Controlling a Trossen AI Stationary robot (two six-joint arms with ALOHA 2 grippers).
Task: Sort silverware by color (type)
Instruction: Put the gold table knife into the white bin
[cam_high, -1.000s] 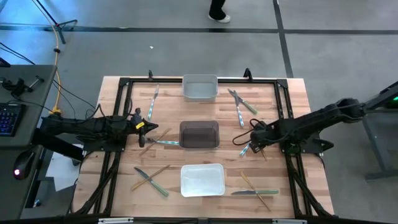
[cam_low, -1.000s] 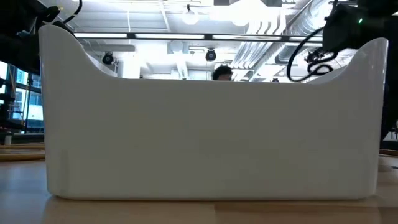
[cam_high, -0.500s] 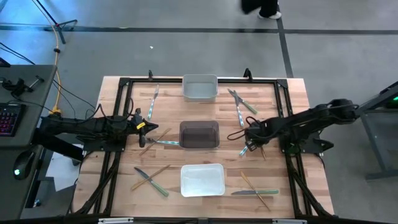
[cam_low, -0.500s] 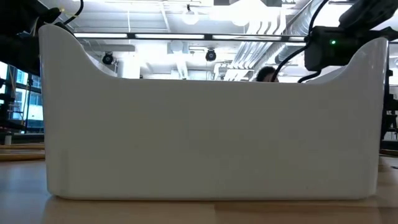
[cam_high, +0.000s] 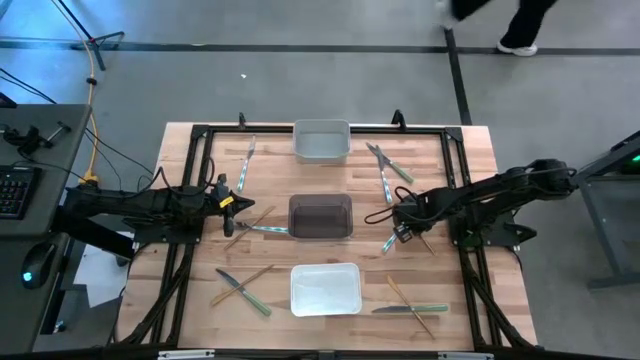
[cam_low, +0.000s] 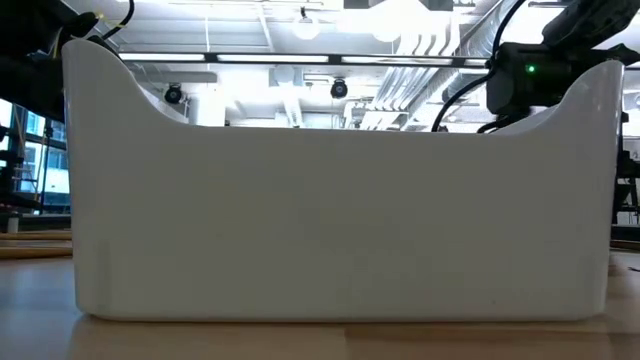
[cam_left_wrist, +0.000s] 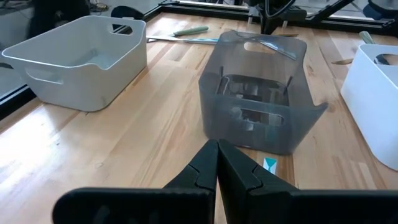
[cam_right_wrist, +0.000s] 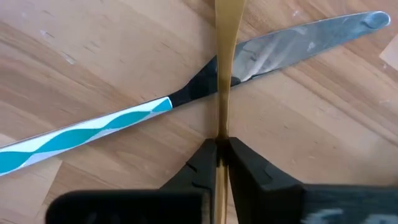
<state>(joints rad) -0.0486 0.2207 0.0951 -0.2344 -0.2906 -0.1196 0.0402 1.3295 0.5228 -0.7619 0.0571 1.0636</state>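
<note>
Nearest bin: the white bin (cam_high: 325, 288) is sitting at the near edge of the bench (cam_high: 470, 170), its wall filling the low view and hiding most of what lies behind.
Near utensils: crossed pairs are lying on either side of it, a dark knife over a tan piece (cam_high: 240, 287) on the left, a tan piece with a green-handled knife (cam_high: 411, 308) on the right.
Right gripper: the right gripper (cam_right_wrist: 219, 147) is working low over the bench, to the right of the middle bin, fingers clenched on the tan utensil (cam_right_wrist: 226, 59).
Why held so: the tan utensil is lying across a teal-striped knife (cam_right_wrist: 186, 99), so gripping its thin shaft end-on probably lets it lift clear without dragging the knife.
Middle bin: the grey bin (cam_high: 320, 216) is standing at bench centre, seemingly one sorting target; which colour belongs there cannot be told.
Left gripper: the left gripper (cam_left_wrist: 217, 163) is waiting at the left side, aimed at the grey bin, fingers pressed together on nothing.
Left-centre utensils: a few pieces (cam_high: 252, 222) are lying just ahead of it.
Far bin: a second white bin (cam_high: 321, 140) is sitting at the far edge.
Far utensils: one knife (cam_high: 247, 161) is lying to its left, a small cluster (cam_high: 385, 166) to its right, all unsorted.
</note>
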